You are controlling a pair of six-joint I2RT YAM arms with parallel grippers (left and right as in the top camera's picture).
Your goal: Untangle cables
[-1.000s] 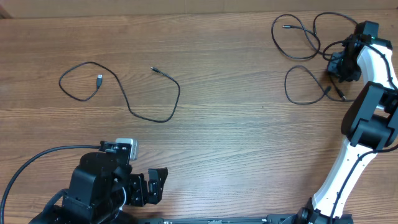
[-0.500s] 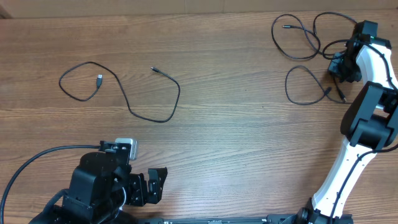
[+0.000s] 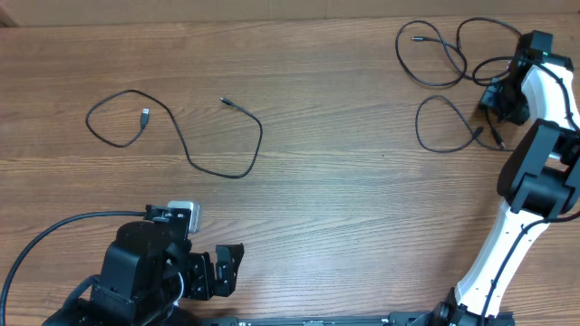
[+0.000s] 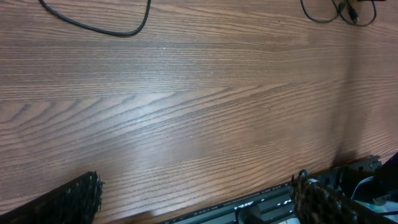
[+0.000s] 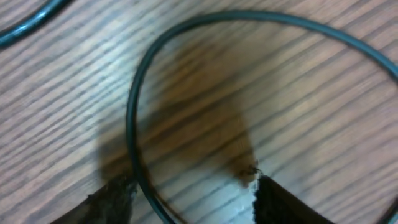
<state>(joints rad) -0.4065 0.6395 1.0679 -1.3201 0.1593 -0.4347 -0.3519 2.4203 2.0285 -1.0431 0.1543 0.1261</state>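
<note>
cable [image 5: 133, 118]: curved loop on table [image 5: 311, 106] | hand [image 5: 189, 196]: tips apart, cable between them

Brown wood-grain table [image 3: 344, 208] fills view, soft glare

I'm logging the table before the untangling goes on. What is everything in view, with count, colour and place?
table: one, brown wood, fills the overhead view
loose cable: one, black with a silvery plug, spread in open loops at left
cable cluster: seemingly two, black, looped at top right
thick wire: one, black, bottom left, running from the left arm
left arm: one, black, bottom left
right arm: one, white and black, right edge
left pincer: one, black, open over bare wood
right pincer: one, black, open, a cable strand between its fingers
</note>
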